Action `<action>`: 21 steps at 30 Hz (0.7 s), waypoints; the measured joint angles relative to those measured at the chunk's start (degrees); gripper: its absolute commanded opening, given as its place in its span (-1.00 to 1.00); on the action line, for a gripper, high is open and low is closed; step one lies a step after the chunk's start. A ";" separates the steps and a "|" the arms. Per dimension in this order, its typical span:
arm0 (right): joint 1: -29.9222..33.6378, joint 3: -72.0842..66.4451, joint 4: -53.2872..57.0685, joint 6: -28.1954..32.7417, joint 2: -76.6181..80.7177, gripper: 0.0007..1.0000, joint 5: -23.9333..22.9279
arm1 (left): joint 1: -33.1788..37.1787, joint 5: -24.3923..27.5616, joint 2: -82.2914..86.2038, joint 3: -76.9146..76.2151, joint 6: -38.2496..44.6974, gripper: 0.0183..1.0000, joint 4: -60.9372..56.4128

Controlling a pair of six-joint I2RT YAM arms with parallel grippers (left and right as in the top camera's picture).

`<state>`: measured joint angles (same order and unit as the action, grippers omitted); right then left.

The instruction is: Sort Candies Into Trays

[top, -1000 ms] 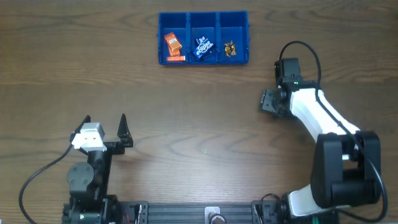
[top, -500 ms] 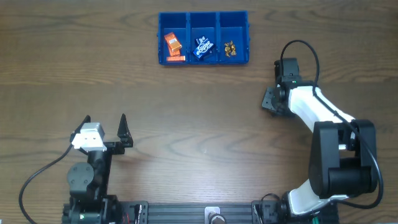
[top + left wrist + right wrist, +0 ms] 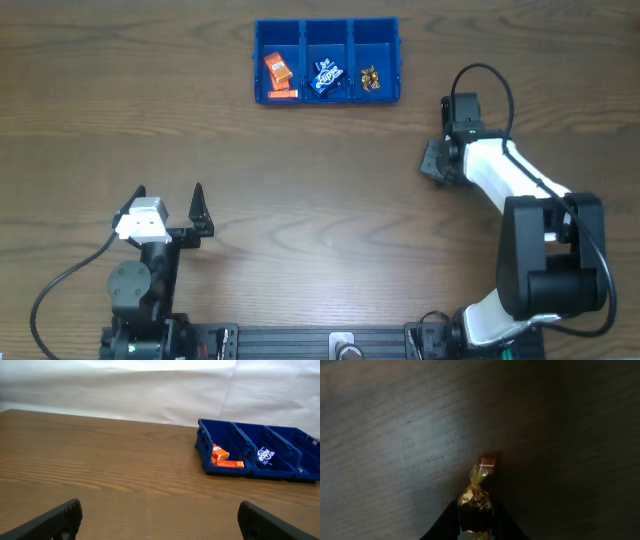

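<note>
— Right claw [image 3: 476, 521] was clenched on a gold-wrapped candy [image 3: 479, 491], low over the wood table [image 3: 395, 420].
— How far along?
— Mostly done, I'd judge. Orange candies [image 3: 277, 70], blue candies [image 3: 325, 77] and gold candies [image 3: 370, 76] already lay in separate compartments of the blue tray [image 3: 327, 100]. This piece remained.
— Obstacles?
— I judged the way open. The tray sat well apart from that claw, toward the left arm's side. The left claw [image 3: 168, 190] hung released, far off.

The right pincer [image 3: 476, 527] grips a gold-wrapped candy [image 3: 478, 496] between its two dark fingers [image 3: 444, 524]. The candy's twisted end, tipped red, sticks out beyond the fingertips over the bench [image 3: 395, 435], whose wood grain lies partly in shadow.
</note>
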<state>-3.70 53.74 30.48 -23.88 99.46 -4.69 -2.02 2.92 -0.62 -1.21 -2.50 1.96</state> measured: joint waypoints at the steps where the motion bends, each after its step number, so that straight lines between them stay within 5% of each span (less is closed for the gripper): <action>1: -0.98 -0.17 0.66 -0.02 -1.40 -0.66 -0.02 | 0.00 0.00 0.00 0.00 -0.02 1.00 0.00; 9: -13.40 15.12 11.08 1.68 -16.52 -0.64 -3.06 | 0.00 -0.02 0.00 0.00 -0.02 1.00 0.02; 21: -13.35 64.81 22.40 10.97 19.47 -0.62 -5.79 | 0.00 0.00 -0.02 0.00 0.00 1.00 0.02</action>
<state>-17.06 118.54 52.88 -12.91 118.93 -10.48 -2.02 2.92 -0.64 -1.21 -2.50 1.98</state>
